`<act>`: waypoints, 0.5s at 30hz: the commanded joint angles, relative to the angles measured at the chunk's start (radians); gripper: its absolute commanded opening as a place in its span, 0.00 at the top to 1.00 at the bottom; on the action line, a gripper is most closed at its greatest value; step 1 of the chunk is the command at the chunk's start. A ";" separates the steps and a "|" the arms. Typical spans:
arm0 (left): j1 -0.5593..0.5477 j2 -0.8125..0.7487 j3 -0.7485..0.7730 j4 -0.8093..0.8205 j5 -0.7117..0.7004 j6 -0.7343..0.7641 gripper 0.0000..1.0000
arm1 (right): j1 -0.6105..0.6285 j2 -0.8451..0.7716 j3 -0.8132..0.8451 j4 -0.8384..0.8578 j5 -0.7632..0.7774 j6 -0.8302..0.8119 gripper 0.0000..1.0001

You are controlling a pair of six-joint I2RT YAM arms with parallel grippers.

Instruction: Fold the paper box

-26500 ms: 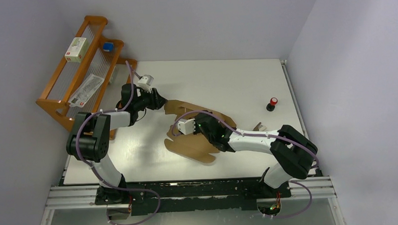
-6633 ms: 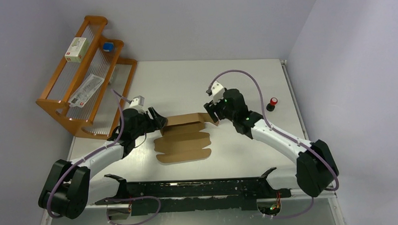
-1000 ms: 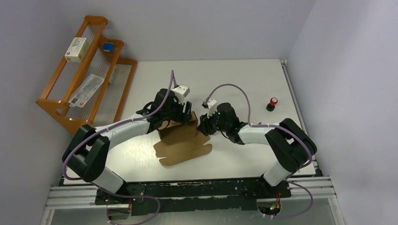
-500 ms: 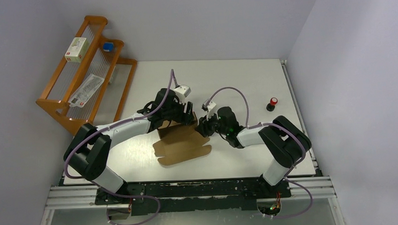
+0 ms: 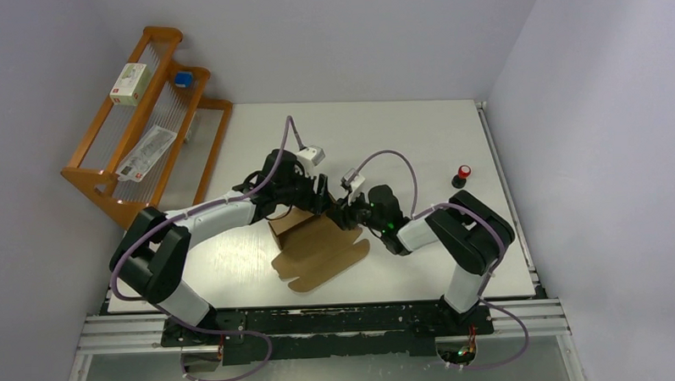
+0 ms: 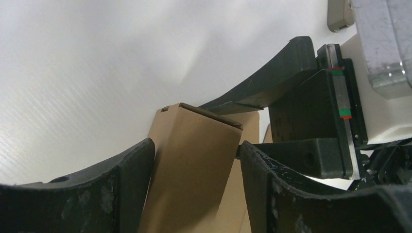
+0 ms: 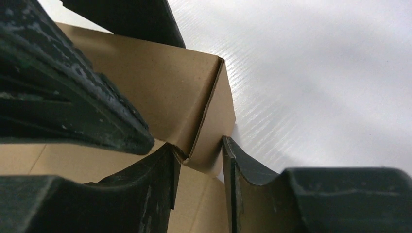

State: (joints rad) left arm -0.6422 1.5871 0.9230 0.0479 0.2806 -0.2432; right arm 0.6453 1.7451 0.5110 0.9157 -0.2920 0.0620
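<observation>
Left tool (image 6: pixel 197 149), jaws moderately open, clamps a raised wall of the plain brown corrugated cardboard box (image 6: pixel 194 167). Right tool (image 7: pixel 198 153), jaws set narrower, pinches a folded corner. Only the overhead view shows the unfolded flaps lying flat mid-way across the white worktop (image 5: pixel 408 133).

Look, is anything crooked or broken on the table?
Nothing looks broken. The cardboard box lies crooked on the table, only half folded: one wall stands up, pinched by the left hand and the right hand; the rest lies flat.
</observation>
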 commanded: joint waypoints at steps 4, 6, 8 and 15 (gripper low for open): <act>0.007 -0.001 0.014 -0.001 0.065 -0.034 0.30 | 0.022 0.020 -0.037 0.145 0.071 -0.031 0.67; 0.007 -0.004 0.008 0.012 0.084 -0.049 0.30 | 0.025 0.025 -0.049 0.176 0.097 -0.025 0.69; 0.007 -0.003 0.000 0.033 0.117 -0.071 0.30 | 0.028 0.029 -0.058 0.199 0.127 -0.019 0.70; 0.009 0.015 -0.021 0.079 0.200 -0.141 0.31 | 0.046 0.052 -0.066 0.261 0.234 0.011 0.72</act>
State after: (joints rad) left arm -0.6373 1.5879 0.9207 0.0715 0.3901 -0.3290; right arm 0.6746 1.7771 0.4511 1.0840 -0.1513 0.0559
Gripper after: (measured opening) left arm 0.696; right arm 0.287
